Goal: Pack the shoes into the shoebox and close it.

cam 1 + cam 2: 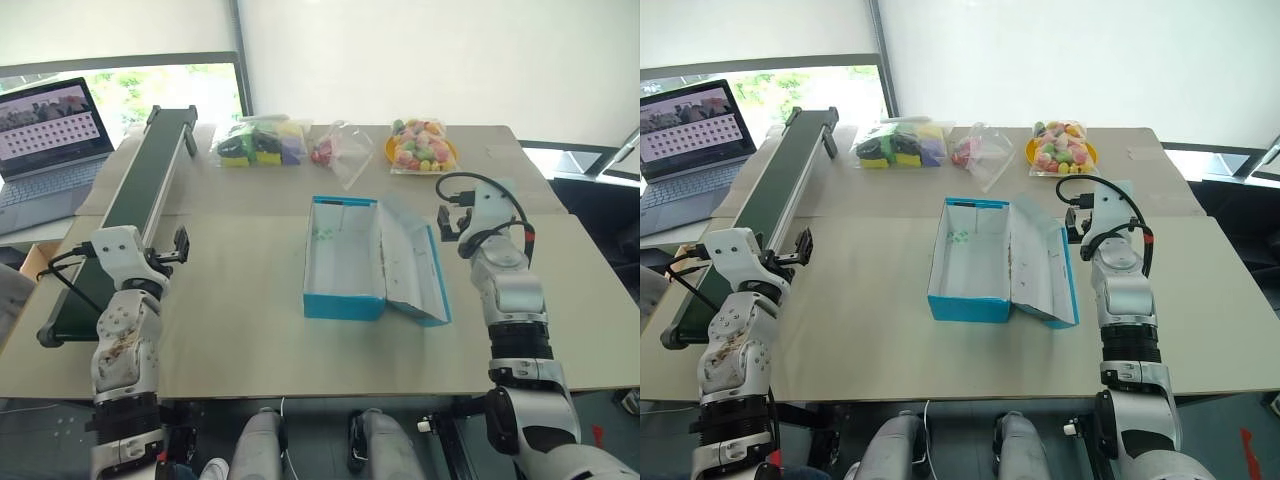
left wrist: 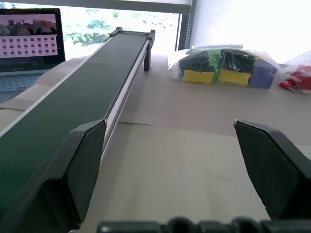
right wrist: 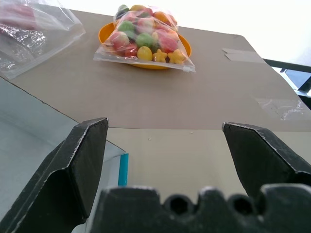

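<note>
The blue shoebox (image 1: 344, 306) lies open in the middle of the table, its white inside holding no shoe. Its hinged lid (image 1: 412, 272) is folded out to the right. The shoes are out of view. My left gripper (image 1: 180, 245) hovers open at the table's left side, next to the conveyor and well apart from the box. In the left wrist view its fingers (image 2: 80, 165) stand wide with only tabletop between them. My right gripper (image 1: 450, 222) is open just right of the lid's far corner, holding nothing. The lid's blue edge (image 3: 124, 170) shows beside its left finger.
A dark green conveyor belt (image 1: 145, 190) runs along the left edge, and a laptop (image 1: 50, 140) stands beyond it. At the back are clear bags of colourful items (image 1: 258, 142), a bag of red pieces (image 1: 335, 150) and a bag on an orange plate (image 1: 424, 146).
</note>
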Controlling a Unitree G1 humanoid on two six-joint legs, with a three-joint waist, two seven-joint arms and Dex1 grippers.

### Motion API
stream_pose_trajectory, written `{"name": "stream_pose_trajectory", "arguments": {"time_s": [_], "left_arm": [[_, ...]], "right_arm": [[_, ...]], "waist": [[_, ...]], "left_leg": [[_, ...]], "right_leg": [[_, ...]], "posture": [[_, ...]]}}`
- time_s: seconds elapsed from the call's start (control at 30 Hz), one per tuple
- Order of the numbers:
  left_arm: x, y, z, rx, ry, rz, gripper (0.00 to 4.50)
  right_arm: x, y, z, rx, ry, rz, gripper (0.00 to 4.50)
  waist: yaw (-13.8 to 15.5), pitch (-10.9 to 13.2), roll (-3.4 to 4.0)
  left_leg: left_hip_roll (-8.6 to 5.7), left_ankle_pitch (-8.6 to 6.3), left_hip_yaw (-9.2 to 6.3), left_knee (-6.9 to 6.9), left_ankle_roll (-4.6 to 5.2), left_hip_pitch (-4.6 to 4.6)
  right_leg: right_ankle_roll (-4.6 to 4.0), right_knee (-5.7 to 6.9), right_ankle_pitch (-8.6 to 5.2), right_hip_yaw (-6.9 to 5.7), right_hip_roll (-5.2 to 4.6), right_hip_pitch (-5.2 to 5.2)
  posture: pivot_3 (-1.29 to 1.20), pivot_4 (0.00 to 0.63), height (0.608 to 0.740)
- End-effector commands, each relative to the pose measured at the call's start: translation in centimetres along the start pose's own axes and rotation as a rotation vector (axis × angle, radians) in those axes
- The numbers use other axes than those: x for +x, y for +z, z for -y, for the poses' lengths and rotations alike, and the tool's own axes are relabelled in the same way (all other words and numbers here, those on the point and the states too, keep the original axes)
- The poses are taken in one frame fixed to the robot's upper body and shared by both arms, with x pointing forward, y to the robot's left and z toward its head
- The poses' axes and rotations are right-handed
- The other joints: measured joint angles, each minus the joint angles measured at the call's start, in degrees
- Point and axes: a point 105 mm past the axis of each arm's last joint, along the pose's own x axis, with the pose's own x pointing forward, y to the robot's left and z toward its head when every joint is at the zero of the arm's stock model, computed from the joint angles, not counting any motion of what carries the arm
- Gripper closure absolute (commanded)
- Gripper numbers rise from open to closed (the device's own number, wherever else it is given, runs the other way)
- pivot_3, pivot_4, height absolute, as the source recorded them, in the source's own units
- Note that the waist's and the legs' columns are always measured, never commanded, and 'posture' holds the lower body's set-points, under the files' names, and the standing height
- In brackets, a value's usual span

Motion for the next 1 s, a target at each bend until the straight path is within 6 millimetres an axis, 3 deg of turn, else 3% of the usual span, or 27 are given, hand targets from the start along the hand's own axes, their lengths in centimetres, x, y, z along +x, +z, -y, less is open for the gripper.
{"name": "stream_pose_trajectory", "arguments": {"time_s": [0.03, 0.1, 0.2, 0.23, 0.3, 0.4, 0.5, 0.6, 0.73, 0.9, 1.0], "left_arm": [[-0.1, 1.2, 0.6, 0.025, -0.028, 0.037, 0.00], [-0.5, 1.7, -0.2, 0.000, -0.005, 0.057, 0.00], [-1.2, 2.9, -2.6, -0.032, 0.045, 0.088, 0.00], [-1.6, 3.1, -3.8, -0.028, 0.067, 0.081, 0.00], [-2.5, 3.3, -5.5, -0.014, 0.094, 0.063, 0.00], [-4.3, 2.7, -8.6, 0.041, 0.151, 0.009, 0.00], [-5.5, 2.7, -10.5, 0.050, 0.188, -0.016, 0.00], [-6.2, 2.6, -11.7, 0.070, 0.191, -0.051, 0.00], [-6.0, 2.8, -12.7, 0.060, 0.186, -0.061, 0.00], [-4.8, 2.4, -12.3, 0.080, 0.118, -0.098, 0.00], [-4.2, 2.4, -11.7, 0.084, 0.075, -0.109, 0.00]], "right_arm": [[-0.3, 2.9, 0.9, 0.010, -0.026, 0.097, 0.10], [-0.9, 6.3, -0.9, 0.087, 0.084, 0.202, 0.10], [-4.8, 13.1, -8.5, 0.225, 0.572, 0.392, 0.10], [-6.8, 14.5, -11.1, 0.216, 0.748, 0.414, 0.10], [-9.7, 15.6, -14.0, 0.186, 0.969, 0.418, 0.10], [-13.9, 13.7, -18.0, 0.076, 1.271, 0.345, 0.10], [-15.7, 10.7, -20.5, -0.045, 1.419, 0.257, 0.10], [-15.7, 8.1, -22.6, -0.172, 1.448, 0.207, 0.10], [-15.0, 6.7, -24.0, -0.201, 1.418, 0.195, 0.10], [-14.5, 5.1, -24.8, -0.219, 1.375, 0.186, 0.10], [-14.5, 5.2, -24.8, -0.194, 1.363, 0.189, 0.10]], "waist": [[0.0, 0.0, 0.00], [0.0, 0.0, 0.00], [-1.0, 0.0, 0.02], [-1.5, 0.0, 0.02], [-2.2, 0.0, 0.03], [-1.8, -0.1, -0.13], [-1.0, -0.1, -0.22], [0.1, -0.1, -0.22], [0.7, -0.2, -0.33], [0.8, -0.2, -0.37], [0.8, -0.2, -0.37]], "left_leg": [[0.00, 0.00, 0.00, 0.00, 0.00, 0.00], [0.00, 0.00, 0.00, 0.00, 0.00, 0.00], [0.09, 0.01, 0.00, 0.00, 0.02, 0.00], [0.11, 0.06, 0.01, 0.00, 0.10, 0.00], [0.27, 0.11, -0.05, -0.03, 0.18, 0.00], [0.33, 0.10, -0.20, -0.19, 0.17, 0.16], [0.31, -0.13, -0.20, -0.21, -0.22, 0.26], [0.24, -0.19, -0.11, -0.17, -0.32, 0.13], [0.32, -0.21, -0.10, -0.18, -0.36, 0.14], [0.32, -0.25, -0.04, -0.25, -0.43, -0.01], [0.31, -0.27, -0.02, -0.28, -0.46, -0.02]], "right_leg": [[0.00, 0.00, 0.00, 0.00, 0.00, 0.00], [0.00, 0.00, 0.00, 0.00, 0.00, 0.00], [0.01, 0.01, 0.01, 0.04, 0.05, -0.08], [0.01, 0.03, 0.01, 0.05, 0.08, -0.10], [-0.01, 0.08, 0.00, 0.04, 0.24, -0.15], [-0.29, 0.18, -0.18, -0.06, 0.36, -0.09], [-0.45, 0.19, -0.28, -0.12, 0.26, -0.01], [-0.71, 0.14, -0.43, -0.15, -0.02, -0.09], [-0.70, -0.23, -0.42, -0.45, -0.03, -0.16], [-0.65, -0.11, -0.39, -0.44, -0.02, -0.17], [-0.37, -0.08, -0.22, -0.42, 0.02, -0.18]], "posture": [[0.00, 0.150, 0.681], [0.00, 0.150, 0.681], [0.00, 0.150, 0.681], [0.00, 0.150, 0.681], [0.00, 0.150, 0.681], [0.00, 0.150, 0.681], [0.00, 0.150, 0.681], [0.00, 0.150, 0.681], [0.00, 0.150, 0.681], [0.00, 0.150, 0.681], [0.00, 0.150, 0.681]]}}
